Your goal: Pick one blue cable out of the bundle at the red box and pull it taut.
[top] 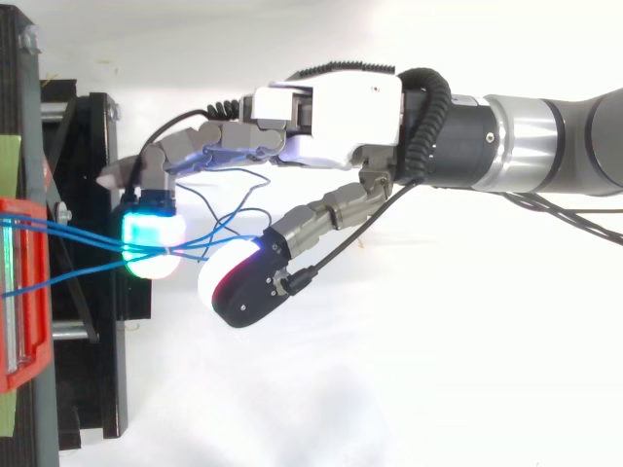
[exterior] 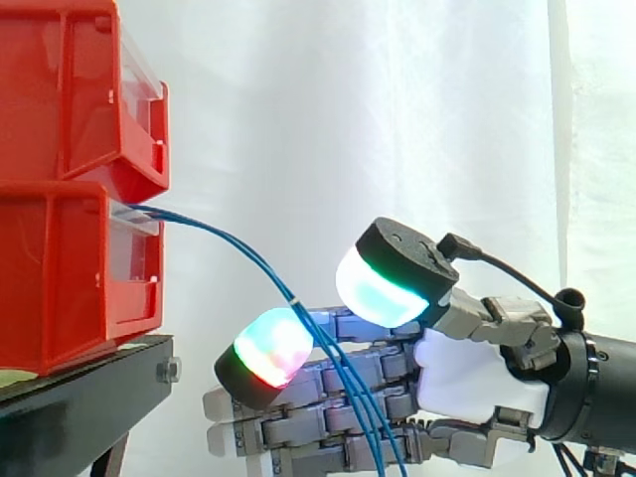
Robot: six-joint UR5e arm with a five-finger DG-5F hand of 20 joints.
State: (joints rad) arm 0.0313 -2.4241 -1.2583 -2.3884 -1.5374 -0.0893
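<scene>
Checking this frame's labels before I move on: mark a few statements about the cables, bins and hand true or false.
1. The cables come out of the lower bin. True.
2. The cables are pulled taut. False: they curve down from the bin and past the hand.
3. In the top view the arm comes in from the left. False: it comes in from the right.
4. The cables run between two glowing pads that stand apart. True.
5. One bin stands alone on the stand. False: an upper bin sits on the lower one.
</scene>
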